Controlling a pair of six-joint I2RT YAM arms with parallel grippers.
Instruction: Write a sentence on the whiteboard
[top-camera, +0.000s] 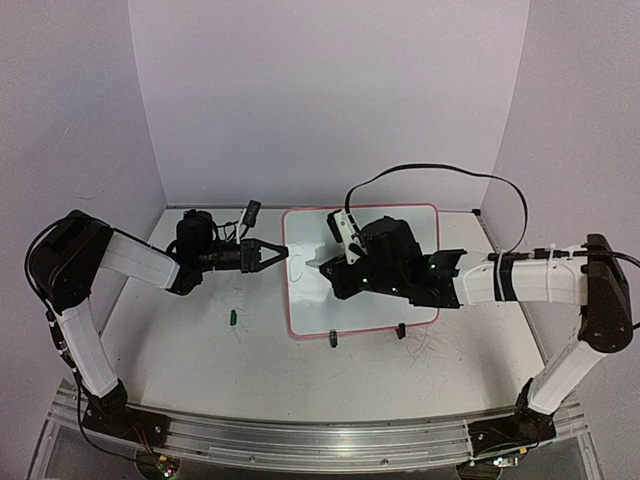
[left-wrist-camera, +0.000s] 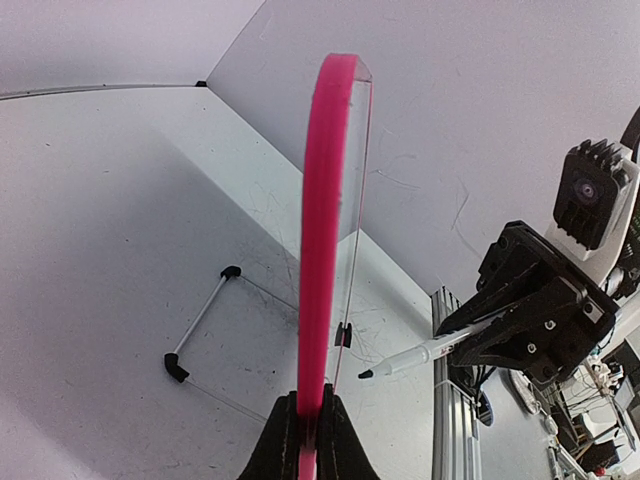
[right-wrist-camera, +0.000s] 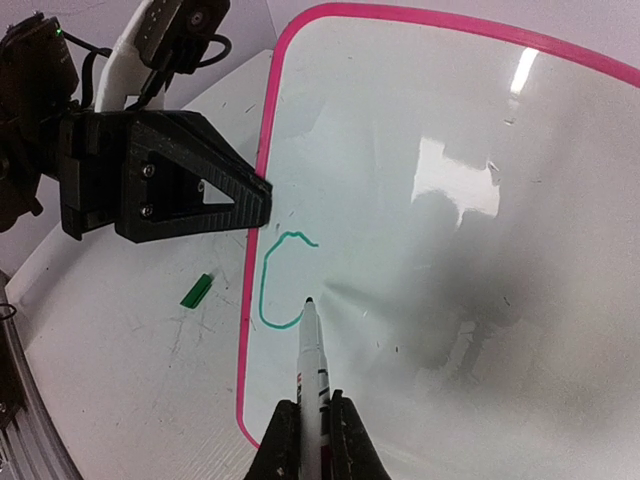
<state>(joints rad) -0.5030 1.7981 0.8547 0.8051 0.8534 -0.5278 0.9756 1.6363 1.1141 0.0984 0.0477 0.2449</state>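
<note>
While left hand (top-camera: 279, 254) pinches whiteboard (right-wrist-camera: 450, 250) frame, right hand (right-wrist-camera: 312, 420) pinching marker (right-wrist-camera: 313, 360); green "C" (right-wrist-camera: 264, 285) written

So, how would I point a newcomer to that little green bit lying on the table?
Find the pink-framed whiteboard. Off its left edge, just below the left gripper in the top view, lies the green bit: the only loose coloured thing on the tabletop.

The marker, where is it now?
Right wrist view: the right gripper holds the marker, its tip beside the green stroke near the left edge of the whiteboard.
</note>
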